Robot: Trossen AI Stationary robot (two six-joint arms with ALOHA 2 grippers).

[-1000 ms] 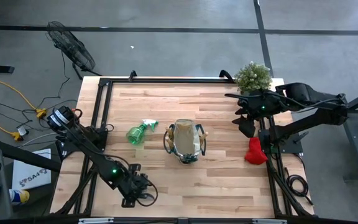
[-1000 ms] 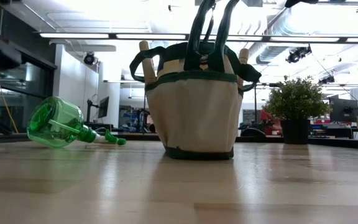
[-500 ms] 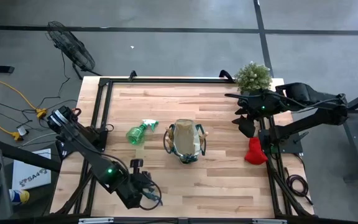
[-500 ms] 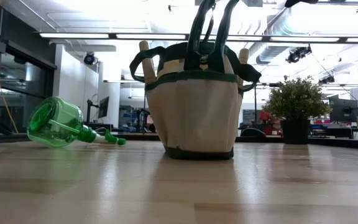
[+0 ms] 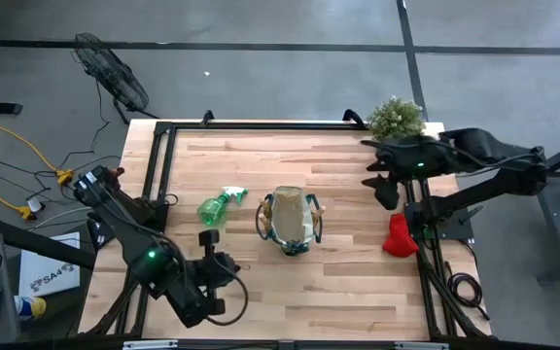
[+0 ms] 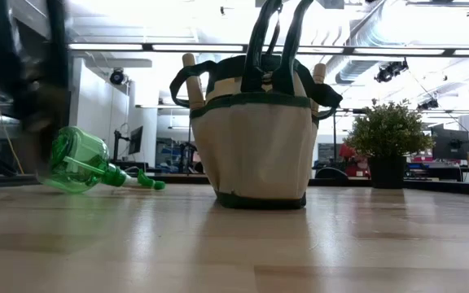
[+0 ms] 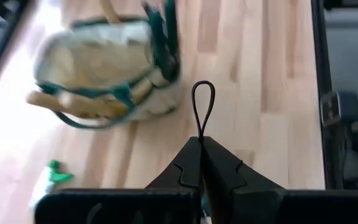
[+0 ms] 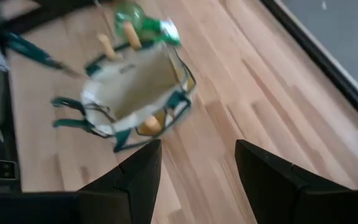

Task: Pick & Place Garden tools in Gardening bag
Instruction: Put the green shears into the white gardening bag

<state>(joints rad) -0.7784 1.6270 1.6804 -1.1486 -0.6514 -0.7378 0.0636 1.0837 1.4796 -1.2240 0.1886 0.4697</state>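
My left hand (image 5: 209, 255), pinched on a tool, hangs near bottle (image 5: 212, 208); right hand (image 8: 194, 171) part open. Next: carry tool to bag (image 5: 291, 220).

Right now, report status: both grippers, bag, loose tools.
Left gripper shut, holding a tool with a black cord loop, near table's front edge. Right gripper open, empty, beside potted plant. Beige fabric bag upright, centre. Green spray bottle and red glove still out.

No readable text, labels, brands or numbers are showing on anything on the table in any view. A white sheet (image 5: 49, 274) is lying on the floor off the left edge of the table in the high view, carrying dark lettering that is looking like "SAA" or similar, too small to confirm. Nothing else is carrying legible markings.
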